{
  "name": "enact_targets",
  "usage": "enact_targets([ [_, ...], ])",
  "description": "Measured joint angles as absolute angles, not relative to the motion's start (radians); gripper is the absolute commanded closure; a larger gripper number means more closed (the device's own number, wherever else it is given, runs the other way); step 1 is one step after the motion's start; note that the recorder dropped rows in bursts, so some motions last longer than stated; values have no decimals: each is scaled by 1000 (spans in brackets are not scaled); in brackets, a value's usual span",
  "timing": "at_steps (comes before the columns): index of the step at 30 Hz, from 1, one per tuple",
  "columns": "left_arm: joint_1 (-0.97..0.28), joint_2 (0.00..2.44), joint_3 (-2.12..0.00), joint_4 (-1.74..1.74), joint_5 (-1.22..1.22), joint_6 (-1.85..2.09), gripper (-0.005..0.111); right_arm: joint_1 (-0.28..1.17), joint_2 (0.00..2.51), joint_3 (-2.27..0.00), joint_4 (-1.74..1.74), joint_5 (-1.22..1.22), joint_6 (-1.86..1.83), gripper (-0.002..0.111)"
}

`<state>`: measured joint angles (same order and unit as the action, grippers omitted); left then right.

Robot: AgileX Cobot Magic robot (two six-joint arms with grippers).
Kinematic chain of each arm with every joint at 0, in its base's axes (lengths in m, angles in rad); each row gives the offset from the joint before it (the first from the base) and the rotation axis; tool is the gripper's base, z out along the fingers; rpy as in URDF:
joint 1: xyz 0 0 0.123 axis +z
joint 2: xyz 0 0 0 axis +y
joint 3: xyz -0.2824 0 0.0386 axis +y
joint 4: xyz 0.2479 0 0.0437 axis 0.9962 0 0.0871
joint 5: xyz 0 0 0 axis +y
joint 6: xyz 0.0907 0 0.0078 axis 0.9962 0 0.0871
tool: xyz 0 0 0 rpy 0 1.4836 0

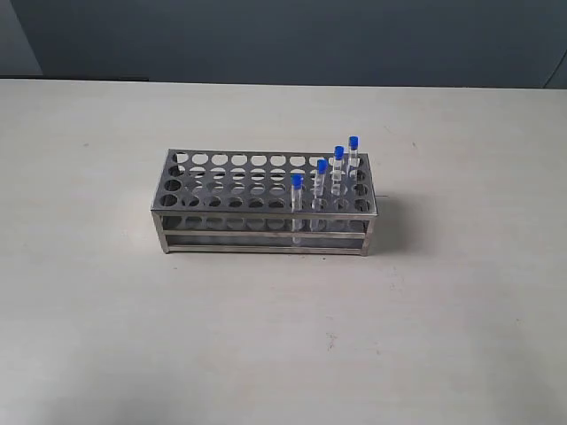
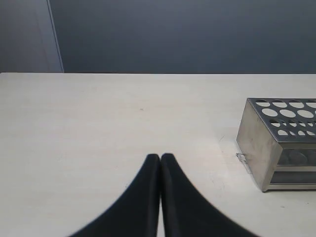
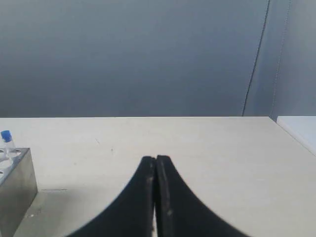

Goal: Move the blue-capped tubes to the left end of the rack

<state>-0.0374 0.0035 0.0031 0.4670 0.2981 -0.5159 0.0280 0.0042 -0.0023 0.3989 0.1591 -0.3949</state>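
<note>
The steel rack stands in the middle of the pale table. Several clear blue-capped tubes stand upright in a slanting line at its right end, the nearest one in the front row. Neither arm shows in the exterior view. My left gripper is shut and empty, hovering over bare table with the rack's end off to one side. My right gripper is also shut with nothing in it; a rack corner and one blue cap sit at that view's edge.
A dark grey-blue wall runs behind the table. Bare tabletop surrounds the rack on all sides. A white surface shows past the table's edge in the right wrist view.
</note>
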Motion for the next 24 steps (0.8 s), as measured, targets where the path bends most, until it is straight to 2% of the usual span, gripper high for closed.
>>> enact_targets([
  [6,-37,4,3,467,298,-516,106,28,4,-2,440,157,-377,109],
  [12,-37,4,3,467,298,-516,106,28,4,-2,807,123,-224,109],
  [24,-37,4,3,467,298,-516,106,28,4,-2,1193,28,-199,109],
])
